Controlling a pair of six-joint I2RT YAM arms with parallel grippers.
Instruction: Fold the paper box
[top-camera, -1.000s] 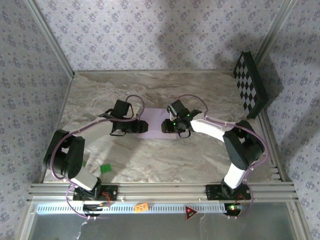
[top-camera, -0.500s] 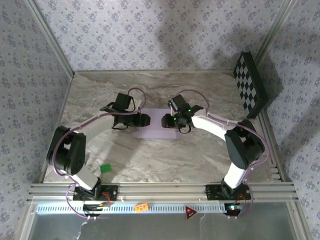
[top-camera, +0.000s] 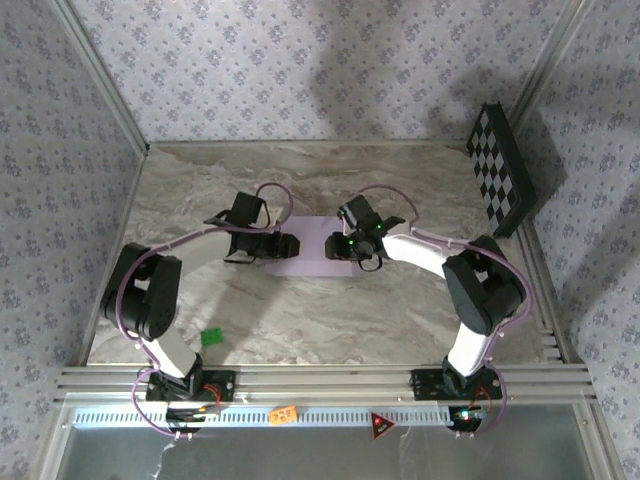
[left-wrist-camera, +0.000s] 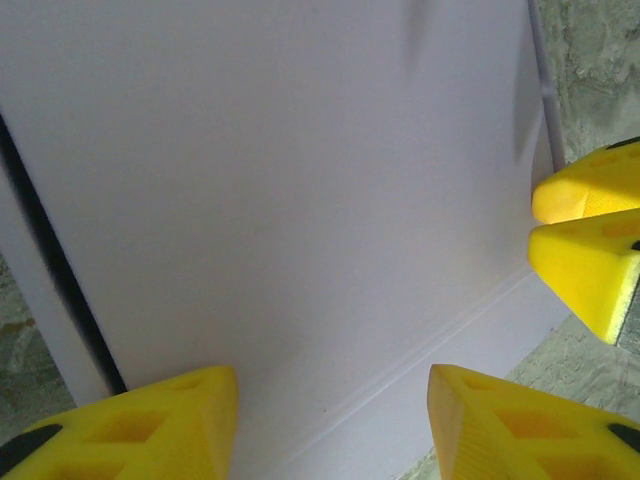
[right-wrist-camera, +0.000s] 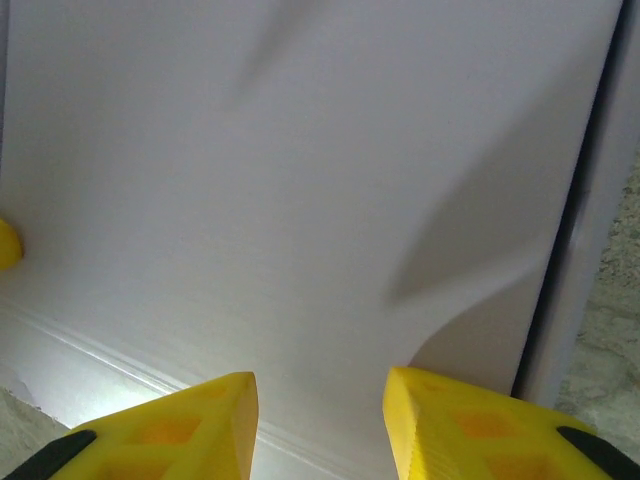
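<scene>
Half-open and empty, left pincer at 9 o'clock, right pincer at 3, flank the light, crease-prone paper box, likely best gripped by its edges.

The paper box runs off both wrist views' edges; overhead, its folds seem too small to tell.

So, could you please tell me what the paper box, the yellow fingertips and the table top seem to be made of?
The paper box: thin card, matte pale lavender, shown by its scored crease. The left tool's fingertips: likely moulded plastic or rubber, yellow, smooth with recessed pockets. The table top: marble-veined; real stone or printed laminate, cannot tell.
</scene>
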